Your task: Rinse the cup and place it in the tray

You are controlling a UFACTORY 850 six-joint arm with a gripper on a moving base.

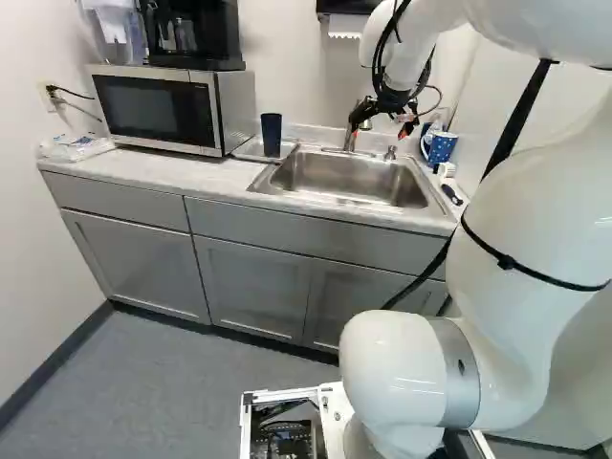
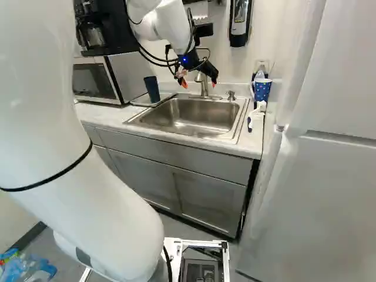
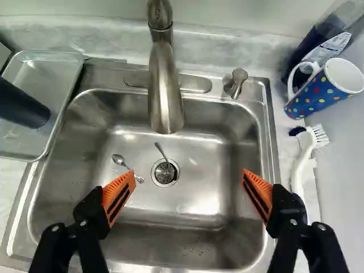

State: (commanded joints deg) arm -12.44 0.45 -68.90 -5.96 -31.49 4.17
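Steel sink point(image 3: 193, 202) with spoon point(image 3: 128, 168) inside, dark cup point(image 3: 24, 104) in tray point(image 3: 50, 78), empty jaws spread wide

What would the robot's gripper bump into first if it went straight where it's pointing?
Probably the bottom of the sink, near the drain. The open gripper seems to point down there, though depth is hard to tell.

Dk cup point(image 1: 272, 135) on tray point(image 1: 247, 152) btwn microwave point(image 1: 153, 107) & sink point(image 1: 349, 177).
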